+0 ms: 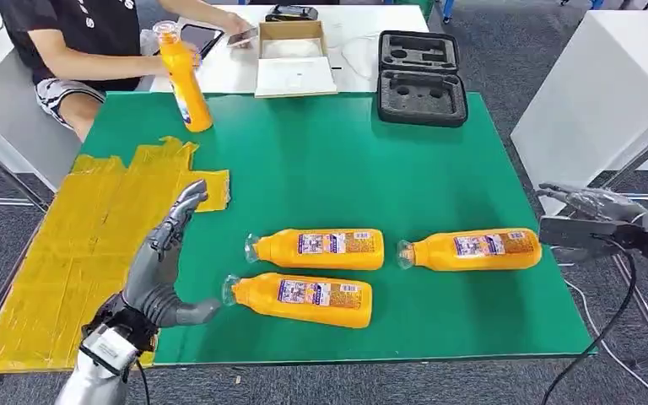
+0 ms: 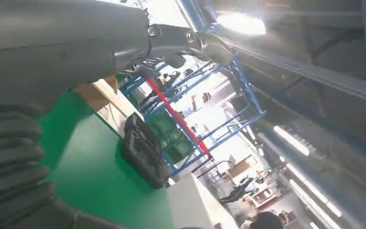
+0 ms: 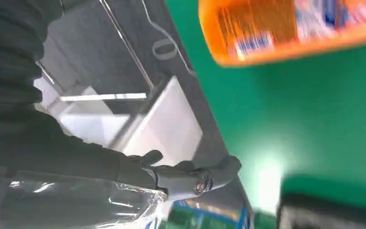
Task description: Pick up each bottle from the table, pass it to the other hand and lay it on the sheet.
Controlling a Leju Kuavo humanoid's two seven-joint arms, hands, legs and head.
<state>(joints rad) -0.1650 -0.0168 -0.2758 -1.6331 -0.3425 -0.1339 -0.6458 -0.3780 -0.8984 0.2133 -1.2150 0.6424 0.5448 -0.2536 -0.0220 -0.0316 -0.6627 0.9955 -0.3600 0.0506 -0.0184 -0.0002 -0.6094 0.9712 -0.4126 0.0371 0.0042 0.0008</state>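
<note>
Over the green tabletop point(image 1: 439, 278), left robot hand point(image 1: 162, 266) hovering spread and empty, yellow sheet point(image 1: 76, 245) lying just beside it, three orange bottles point(image 1: 304, 299) lying nearby, right robot hand point(image 1: 595, 218) hanging spread off the tabletop edge near the rightmost bottle point(image 1: 471, 250), a person's hand gripping an upright bottle point(image 1: 184, 78) beyond, grey carpet point(image 1: 506, 59) surrounding.

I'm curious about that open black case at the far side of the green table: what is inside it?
The black case shows only moulded foam hollows, with nothing in them. Whatever lies beneath the foam is covered.
</note>
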